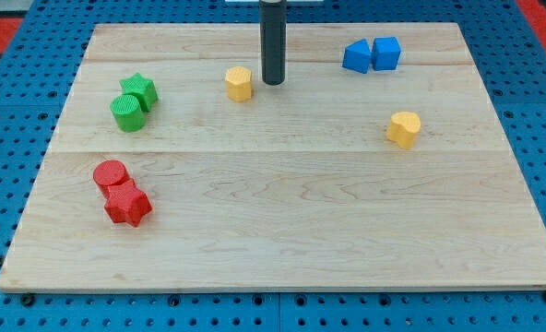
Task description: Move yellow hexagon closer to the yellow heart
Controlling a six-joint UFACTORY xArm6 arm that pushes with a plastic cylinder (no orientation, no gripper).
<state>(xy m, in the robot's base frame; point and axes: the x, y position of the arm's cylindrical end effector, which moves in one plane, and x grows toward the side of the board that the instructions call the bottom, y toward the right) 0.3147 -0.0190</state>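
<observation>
The yellow hexagon (239,83) sits near the view's top, left of centre. The yellow heart (404,128) lies far to its right and a little lower. My tip (272,82) rests on the board just right of the yellow hexagon, a small gap apart, on the side facing the heart. The dark rod rises straight up from it to the view's top edge.
A green star (139,90) and green cylinder (127,113) touch at the view's left. A red cylinder (111,174) and red star (127,205) touch below them. Two blue blocks (371,54) sit together at the top right. The wooden board (282,240) lies on a blue pegboard.
</observation>
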